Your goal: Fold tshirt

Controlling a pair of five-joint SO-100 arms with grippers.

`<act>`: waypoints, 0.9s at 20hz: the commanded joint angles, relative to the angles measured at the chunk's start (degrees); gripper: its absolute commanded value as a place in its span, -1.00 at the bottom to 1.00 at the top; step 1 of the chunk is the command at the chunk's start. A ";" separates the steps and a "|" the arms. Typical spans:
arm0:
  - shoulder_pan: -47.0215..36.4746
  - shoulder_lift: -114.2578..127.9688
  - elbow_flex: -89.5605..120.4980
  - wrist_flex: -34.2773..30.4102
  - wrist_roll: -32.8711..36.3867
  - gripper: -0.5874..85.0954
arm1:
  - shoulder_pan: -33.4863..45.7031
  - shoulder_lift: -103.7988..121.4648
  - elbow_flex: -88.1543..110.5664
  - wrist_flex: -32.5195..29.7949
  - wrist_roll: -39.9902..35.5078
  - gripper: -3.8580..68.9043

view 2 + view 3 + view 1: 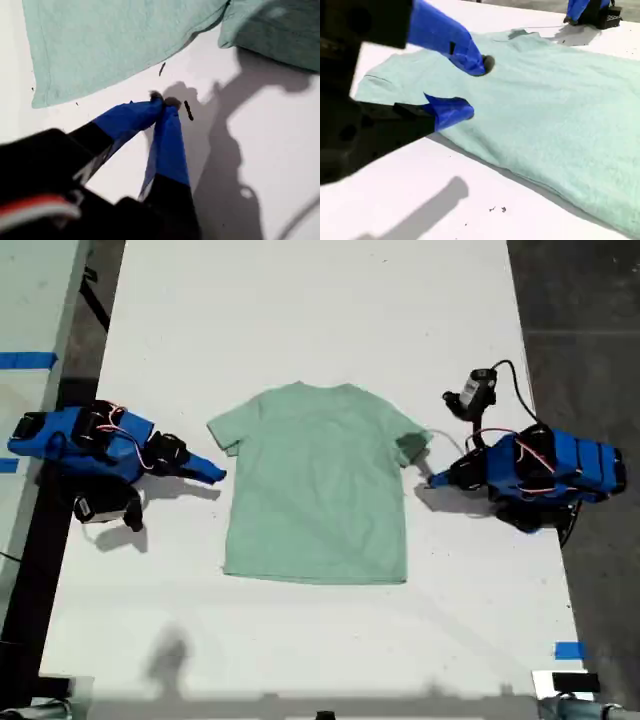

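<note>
Mint tshirt (pixel 315 485) flat, unfolded on table (pixel 300 310). My first gripper (pixel 164 102) closed, empty, beside sleeve; my second gripper (pixel 470 87) open, empty, ready to pinch.

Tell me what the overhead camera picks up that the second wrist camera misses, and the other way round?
Only the exterior view shows the whole tshirt spread flat, both arms, the table edges and blue tape. Only the second wrist view shows my second gripper close up, jaws open, at the cloth's edge, plus small specks on the table. Both show the tshirt and my first gripper across it.
</note>
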 commanded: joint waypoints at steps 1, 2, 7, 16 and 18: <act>-1.93 6.06 0.26 0.09 -1.32 -0.98 | -2.11 0.44 -0.70 0.18 50.45 -0.87; -1.93 6.06 0.26 0.09 -1.32 -0.98 | -2.11 0.44 -0.70 0.18 50.45 -0.87; -3.52 6.06 0.35 0.00 -1.41 -0.98 | -0.70 0.44 -0.70 0.18 47.99 -0.87; -3.87 -11.43 -14.41 -7.21 -1.49 -0.98 | -2.81 -21.97 -23.47 -0.79 40.34 -0.88; -4.83 -21.01 -23.82 -4.83 -0.26 -0.98 | -0.62 -35.33 -34.45 0.26 35.24 -0.88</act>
